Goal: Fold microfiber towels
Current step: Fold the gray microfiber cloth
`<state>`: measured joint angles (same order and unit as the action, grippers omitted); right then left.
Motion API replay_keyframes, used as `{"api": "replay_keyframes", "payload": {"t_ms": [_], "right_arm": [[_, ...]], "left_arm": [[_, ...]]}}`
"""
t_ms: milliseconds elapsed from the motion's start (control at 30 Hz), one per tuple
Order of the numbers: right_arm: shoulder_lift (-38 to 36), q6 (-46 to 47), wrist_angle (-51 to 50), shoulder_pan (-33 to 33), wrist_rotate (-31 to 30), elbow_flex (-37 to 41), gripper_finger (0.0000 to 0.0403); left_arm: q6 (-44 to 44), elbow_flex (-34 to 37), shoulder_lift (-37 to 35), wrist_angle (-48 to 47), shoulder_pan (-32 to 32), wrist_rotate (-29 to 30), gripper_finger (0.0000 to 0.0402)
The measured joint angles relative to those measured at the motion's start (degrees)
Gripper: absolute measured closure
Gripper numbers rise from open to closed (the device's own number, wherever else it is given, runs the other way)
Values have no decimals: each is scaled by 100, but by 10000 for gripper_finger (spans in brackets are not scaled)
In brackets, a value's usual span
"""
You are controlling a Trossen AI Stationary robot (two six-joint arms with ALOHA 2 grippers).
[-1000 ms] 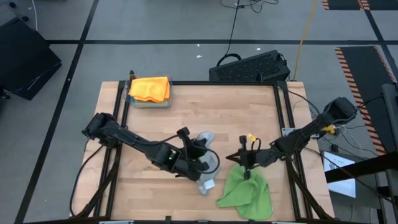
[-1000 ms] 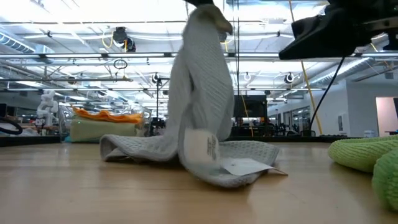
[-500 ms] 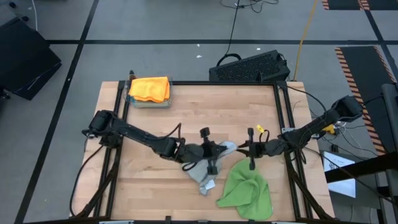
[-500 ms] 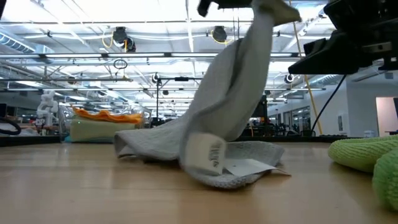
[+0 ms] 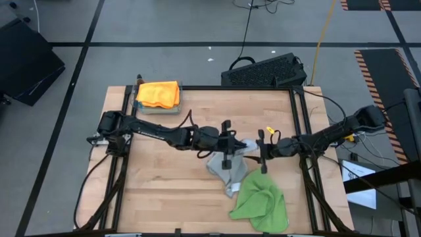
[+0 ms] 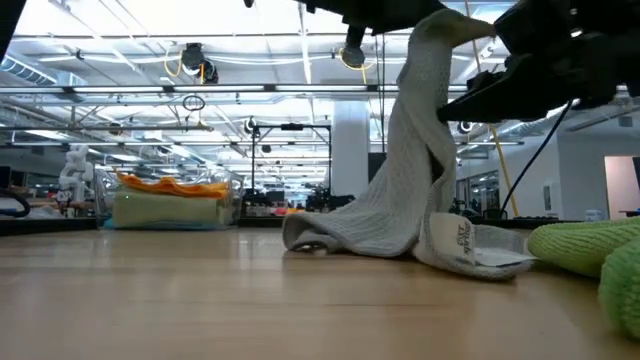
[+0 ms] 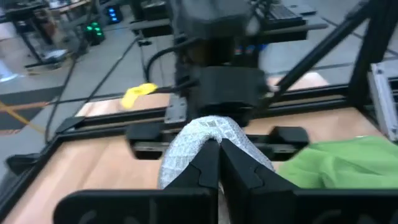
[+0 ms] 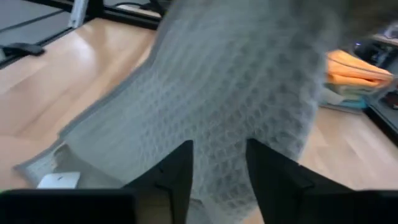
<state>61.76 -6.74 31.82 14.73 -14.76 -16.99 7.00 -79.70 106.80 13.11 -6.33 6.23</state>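
The left gripper [image 5: 231, 143], pinched on the light grey towel [image 5: 225, 166], lifts a corner toward the facing right gripper [image 5: 261, 146], whose fingers [image 8: 180, 171] stand apart around the cloth.

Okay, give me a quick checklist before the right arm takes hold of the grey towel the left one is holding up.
1. Left gripper shut on the grey towel: ok.
2. Towel lifted, lower part trailing on the table: ok.
3. Right gripper open, fingers facing the cloth: ok.
4. Cloth already between the right fingers: cannot tell.
5. Bright green towel lying apart from the grey one: not ok, they touch.
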Motion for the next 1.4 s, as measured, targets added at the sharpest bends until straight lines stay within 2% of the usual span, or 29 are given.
{"api": "replay_keyframes", "payload": {"t_ms": [100, 200, 333, 433, 500, 600, 667, 767, 900, 1067, 1167, 1233, 1400], "right_arm": [[0, 2, 69, -205, 6, 0, 241], [2, -7, 144, -335, 36, 0, 233], [2, 55, 158, -429, 687, 0, 233], [2, 188, 200, -399, 879, 0, 235], [4, 401, 312, -327, 736, 0, 234], [2, 663, 364, -123, 664, -4, 222], [2, 744, 294, 111, 356, -4, 211], [4, 753, 183, 437, -169, -4, 192], [4, 809, 176, 596, -612, -4, 168], [39, 753, 217, 563, -599, -4, 146], [37, 653, 685, 563, -593, -4, 146], [37, 539, 971, 545, -529, -4, 149], [37, 511, 1126, 308, 120, -4, 168]], "left_arm": [[-101, 0, 0, -234, -4, 6, 396], [-473, 0, -36, -535, -63, 339, 397], [-727, -7, -101, -859, -234, 913, 396], [-850, 0, -79, -1034, -360, 1122, 398], [-900, 0, -79, -1026, -416, 1282, 397], [-1121, -2, -87, -1273, -476, 1933, 396], [-1398, -2, -87, -1631, -483, 2324, 398], [-1665, -2, -83, -1978, -447, 2556, 396], [-1373, 2, -24, -1588, -415, 2249, 395], [-533, -2, -31, -299, -444, 1270, 397], [-252, 0, -31, 171, -419, 624, 394], [-256, -2, -33, 226, -357, 233, 397], [-459, 0, 37, 150, -246, 41, 394]]}}
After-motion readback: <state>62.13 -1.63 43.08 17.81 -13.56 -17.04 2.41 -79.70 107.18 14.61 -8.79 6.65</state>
